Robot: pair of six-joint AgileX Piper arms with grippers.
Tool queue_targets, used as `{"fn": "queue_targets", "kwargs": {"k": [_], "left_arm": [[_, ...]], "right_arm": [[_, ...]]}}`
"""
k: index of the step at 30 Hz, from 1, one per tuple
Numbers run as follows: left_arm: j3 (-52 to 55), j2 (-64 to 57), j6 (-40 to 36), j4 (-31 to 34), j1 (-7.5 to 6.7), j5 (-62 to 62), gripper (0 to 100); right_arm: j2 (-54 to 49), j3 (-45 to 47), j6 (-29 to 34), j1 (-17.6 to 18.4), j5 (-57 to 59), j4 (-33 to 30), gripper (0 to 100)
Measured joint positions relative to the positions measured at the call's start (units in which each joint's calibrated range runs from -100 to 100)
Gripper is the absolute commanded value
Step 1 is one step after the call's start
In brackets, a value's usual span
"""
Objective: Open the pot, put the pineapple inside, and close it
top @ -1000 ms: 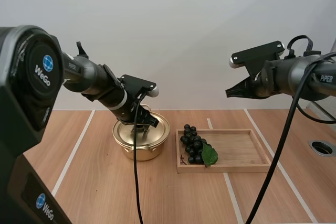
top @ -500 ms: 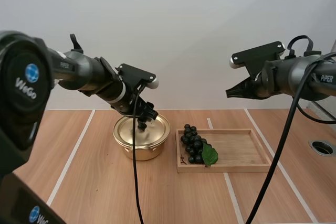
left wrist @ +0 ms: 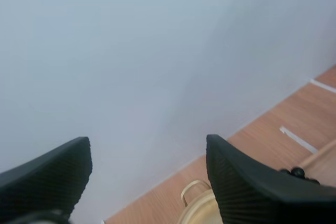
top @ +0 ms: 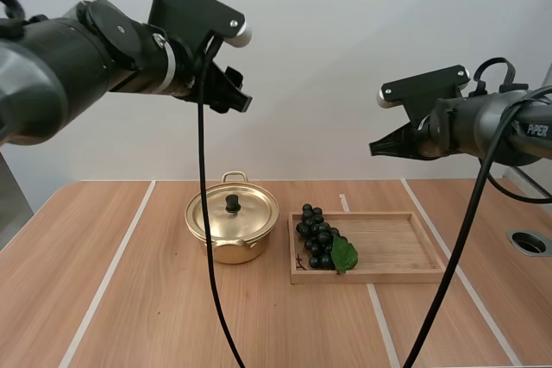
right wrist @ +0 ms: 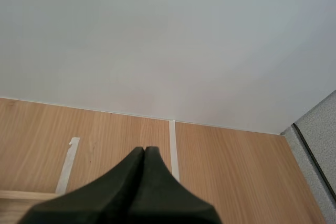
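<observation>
left jaws have risen high above the pot [top: 229, 246], spread, empty. lid [top: 248, 215] back on, pot closed again; right jaws pressed together.

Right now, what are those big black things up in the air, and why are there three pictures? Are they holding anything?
Those are two robot arms, and each ends in a hand made of two black fingers. The wide picture comes from a camera behind and above the arms, looking down at a wooden table. The other two come from small cameras riding on the arms, so the fingers look huge there. The left hand is up high with its fingers apart, holding nothing. The right hand is up too, fingers pressed together into one dark wedge, also empty. On the table sits a golden pot with its lid on. Beside it is a wooden tray with a bunch of dark grapes and a green leaf at the end nearest the pot.
</observation>
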Motion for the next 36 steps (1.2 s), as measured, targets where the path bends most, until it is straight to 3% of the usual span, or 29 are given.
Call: {"fn": "queue_targets", "kwargs": {"k": [2,5,6,7,16,26,36], "left_arm": [[0.0,-3.5,0.0,0.0,0.0,-1.0,69],[-0.1,-8.2,-1.0,0.3,0.26,-1.4,16],[-0.1,-9.3,-1.6,0.4,0.51,-1.4,3],[-0.1,-10.5,-2.3,0.4,0.9,-1.4,0],[-0.1,-21.9,-9.1,0.7,5.06,-6.9,1],[1.2,-37.5,-15.1,0.7,5.28,-11.3,1],[12.9,-53.1,-16.7,3.3,5.28,-13.1,0]], "right_arm": [[-1.3,0.0,0.0,0.0,-0.8,0.7,0],[-4.6,0.0,0.0,0.0,-2.0,2.1,0],[-5.9,0.0,0.0,0.0,-2.1,2.6,0],[-7.6,0.0,0.0,0.0,-2.3,3.1,0],[-27.0,0.0,0.0,-0.1,-2.3,4.5,0],[-36.8,0.5,-3.0,-0.2,10.6,5.2,0],[-45.9,0.5,-3.3,-0.2,12.7,17.1,0]]}}
